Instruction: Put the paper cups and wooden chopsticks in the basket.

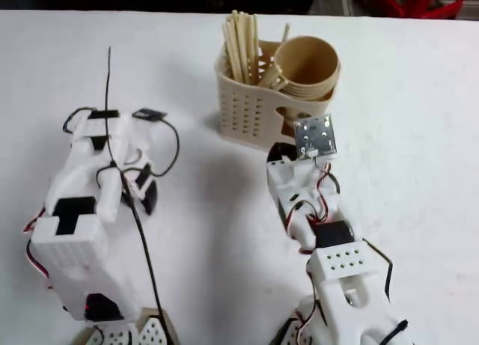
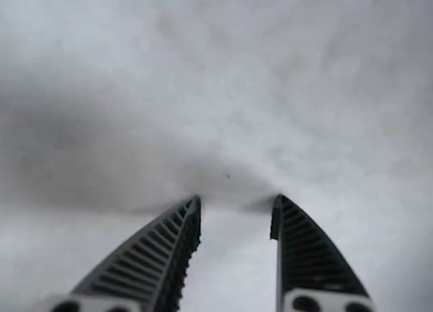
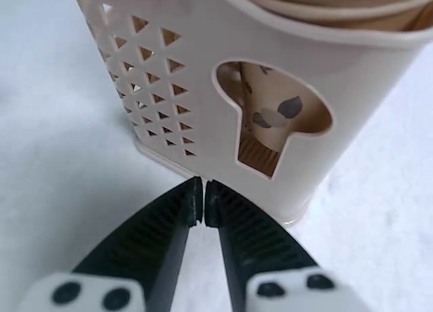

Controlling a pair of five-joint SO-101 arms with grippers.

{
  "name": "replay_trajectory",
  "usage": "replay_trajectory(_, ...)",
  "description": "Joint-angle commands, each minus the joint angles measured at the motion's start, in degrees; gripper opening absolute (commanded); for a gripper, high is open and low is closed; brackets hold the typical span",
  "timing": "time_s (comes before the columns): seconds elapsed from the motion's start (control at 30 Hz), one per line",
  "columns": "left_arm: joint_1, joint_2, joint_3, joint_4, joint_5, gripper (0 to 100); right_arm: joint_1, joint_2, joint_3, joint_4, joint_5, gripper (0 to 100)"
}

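Observation:
A beige perforated basket (image 1: 247, 113) stands at the back middle of the white table. Stacked paper cups (image 1: 307, 68) sit in its right half and several wooden chopsticks (image 1: 241, 46) stand upright in its left half. My right gripper (image 3: 203, 202) is shut with nothing in it, its tips just short of the basket (image 3: 203, 88) wall near the keyhole cutout; the cups (image 3: 325, 7) show above the rim. My left gripper (image 2: 233, 214) is open over bare table, holding nothing. In the high view the left arm (image 1: 97, 188) is folded at the left.
The white table (image 1: 419, 135) stretches wide on both sides of the basket. A black cable (image 1: 127, 188) runs across the left arm. The right arm (image 1: 314, 210) stands directly in front of the basket.

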Motion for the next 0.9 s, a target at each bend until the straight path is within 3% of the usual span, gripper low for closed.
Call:
replay_trajectory(0.0, -0.8, -1.2, -2.5, -0.4, 0.7, 18, 0.3, -1.5, -0.8, -1.3, 0.8, 1.9)
replay_trajectory(0.2, -0.5, -11.4, 2.5, -1.9, 0.9, 18, 0.3, -1.5, -0.8, -1.3, 0.8, 1.9)
replay_trajectory(0.53, -0.6, -47.8, 34.5, -21.7, 2.5, 18, 0.1, -1.5, -0.8, -1.3, 0.8, 1.9)
replay_trajectory(0.87, -0.7, -78.2, 54.5, -32.9, 9.0, 18, 0.3, -1.7, -0.8, -1.3, 0.8, 2.0)
